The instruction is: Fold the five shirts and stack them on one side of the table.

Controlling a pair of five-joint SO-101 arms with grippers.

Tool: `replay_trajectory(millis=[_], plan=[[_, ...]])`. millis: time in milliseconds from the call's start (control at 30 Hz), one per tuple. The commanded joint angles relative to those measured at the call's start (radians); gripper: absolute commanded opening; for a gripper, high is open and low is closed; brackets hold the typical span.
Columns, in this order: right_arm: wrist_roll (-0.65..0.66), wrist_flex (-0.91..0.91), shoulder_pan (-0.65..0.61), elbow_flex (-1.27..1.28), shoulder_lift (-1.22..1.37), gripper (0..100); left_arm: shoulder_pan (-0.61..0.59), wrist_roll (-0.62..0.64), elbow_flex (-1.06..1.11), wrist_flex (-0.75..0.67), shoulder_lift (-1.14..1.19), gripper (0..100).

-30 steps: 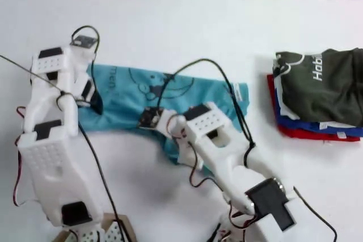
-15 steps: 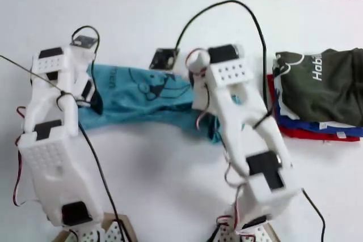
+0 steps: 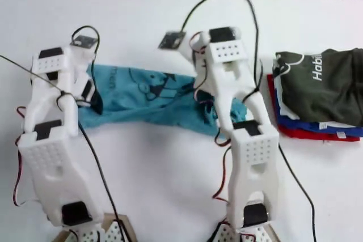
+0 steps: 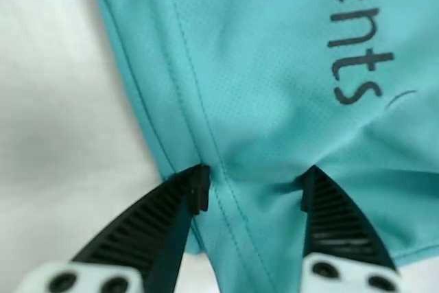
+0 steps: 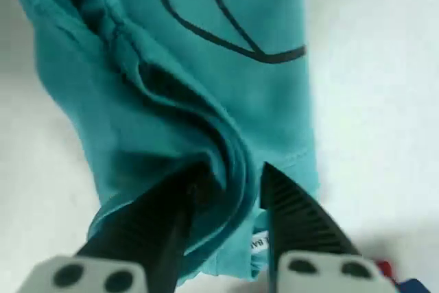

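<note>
One teal shirt [image 3: 142, 97] is lying stretched across the white table [image 3: 170, 21] between the two arms. The right gripper [image 5: 230, 183] is pinching a bunched fold at one end, jaws nearly together on the cloth. The left gripper [image 4: 254, 186] is partly open, both tips pressing on the other end beside a hem. A stack of folded shirts [image 3: 317, 97], dark green on top, is sitting at the table's right side.
</note>
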Motion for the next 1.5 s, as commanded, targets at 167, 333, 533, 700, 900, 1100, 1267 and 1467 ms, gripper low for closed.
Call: replay_trajectory(millis=[167,333,533,700,900,1100,1267,1467], plan=[[-0.175,0.048,0.084,-0.176,-0.074,23.7,0.011,0.008,-0.016,-0.035,0.011,25],[-0.229,0.05,0.054,0.0,-0.202,0.5,0.011,0.008,-0.016,-0.035,0.011,25],[-0.232,-0.016,0.01,0.324,-0.318,2.2,0.011,0.008,-0.016,-0.035,0.011,25],[-0.229,-0.213,0.096,0.431,-0.289,2.2,0.011,0.008,-0.016,-0.035,0.011,25],[-0.235,-0.265,0.14,0.423,-0.249,2.2,0.011,0.011,-0.018,-0.035,0.011,25],[-0.236,-0.154,0.081,0.393,-0.496,2.2,0.014,0.054,-0.021,-0.041,-0.002,25],[-0.236,-0.147,0.151,0.62,-0.696,2.2,0.015,0.055,-0.134,0.08,-0.054,25],[-0.236,-0.403,0.219,1.131,-0.949,2.2,-0.02,0.048,-0.395,0.27,-0.121,25]])
